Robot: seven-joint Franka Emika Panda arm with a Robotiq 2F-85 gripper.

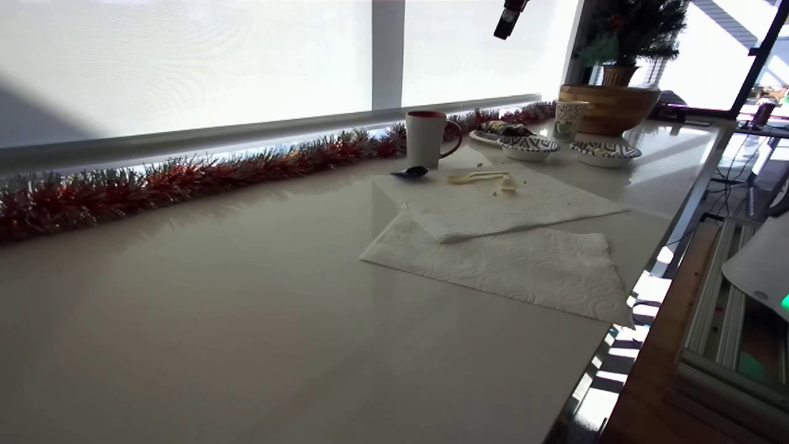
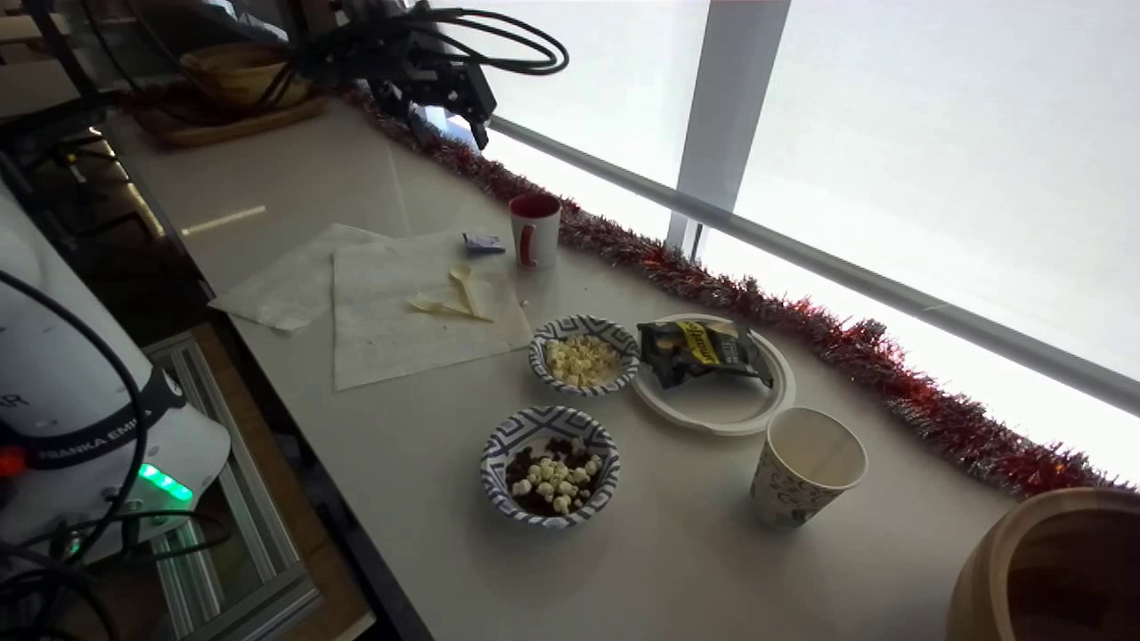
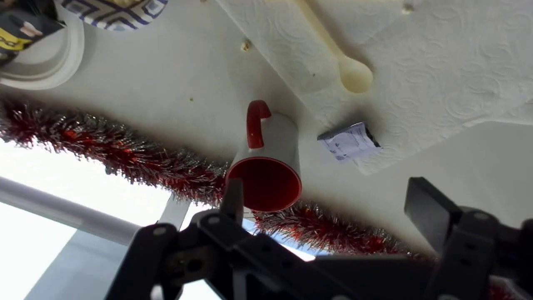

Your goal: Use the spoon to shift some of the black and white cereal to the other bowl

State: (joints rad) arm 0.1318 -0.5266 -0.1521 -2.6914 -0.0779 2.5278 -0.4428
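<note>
While gripper hangs, jaws apart | spoon lies on paper towel

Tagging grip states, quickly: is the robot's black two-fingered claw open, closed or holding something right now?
Black two-fingered claw: open, jaws wide apart, holding nothing.

Laboratory or office interior; which of the two cannot be told. A robot arm stands on a metal frame beside a long white counter that runs along bright windows.
</note>
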